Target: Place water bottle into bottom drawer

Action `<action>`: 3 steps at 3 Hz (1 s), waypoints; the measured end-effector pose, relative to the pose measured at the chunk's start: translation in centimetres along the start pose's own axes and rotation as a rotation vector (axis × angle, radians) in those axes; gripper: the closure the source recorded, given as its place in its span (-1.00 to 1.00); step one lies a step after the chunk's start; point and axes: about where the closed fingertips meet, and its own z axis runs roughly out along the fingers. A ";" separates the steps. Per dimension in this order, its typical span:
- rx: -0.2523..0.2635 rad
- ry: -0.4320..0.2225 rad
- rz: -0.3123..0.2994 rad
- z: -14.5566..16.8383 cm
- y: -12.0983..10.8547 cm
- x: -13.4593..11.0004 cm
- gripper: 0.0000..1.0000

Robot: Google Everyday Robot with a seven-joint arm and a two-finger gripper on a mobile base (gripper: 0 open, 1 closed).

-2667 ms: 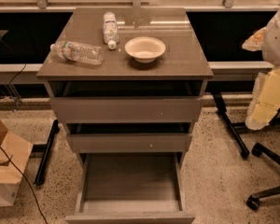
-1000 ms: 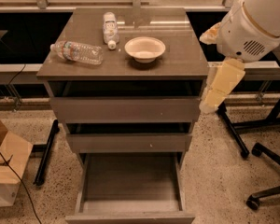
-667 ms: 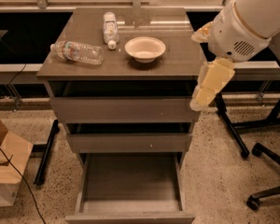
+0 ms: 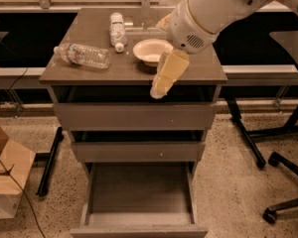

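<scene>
The water bottle [image 4: 84, 55] lies on its side at the left of the grey cabinet's top [image 4: 89, 73], clear and ribbed, cap end toward the left. The bottom drawer [image 4: 139, 198] is pulled out and its inside shows bare. My gripper [image 4: 158, 90] hangs from the white arm [image 4: 208, 9] over the front edge of the cabinet top, just in front of the white bowl [image 4: 150, 49] and well to the right of the water bottle. It holds nothing that I can see.
A shorter bottle with a white cap [image 4: 117, 29] lies behind the bowl's left side. The two upper drawers [image 4: 134, 115] stand slightly ajar. A cardboard box [image 4: 5, 177] sits on the floor at the left, and chair legs [image 4: 283, 187] at the right.
The arm has swung in from the right, and the gripper has moved left to the cabinet's front edge near the bowl. The bottles, bowl and drawers have not moved.
</scene>
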 end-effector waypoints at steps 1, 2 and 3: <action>-0.020 -0.066 -0.015 3.8 -1.9 -3.1 -1.00; -0.051 -0.116 -0.006 7.2 -3.7 -5.1 -1.00; -0.089 -0.150 -0.007 10.6 -5.6 -6.5 -1.00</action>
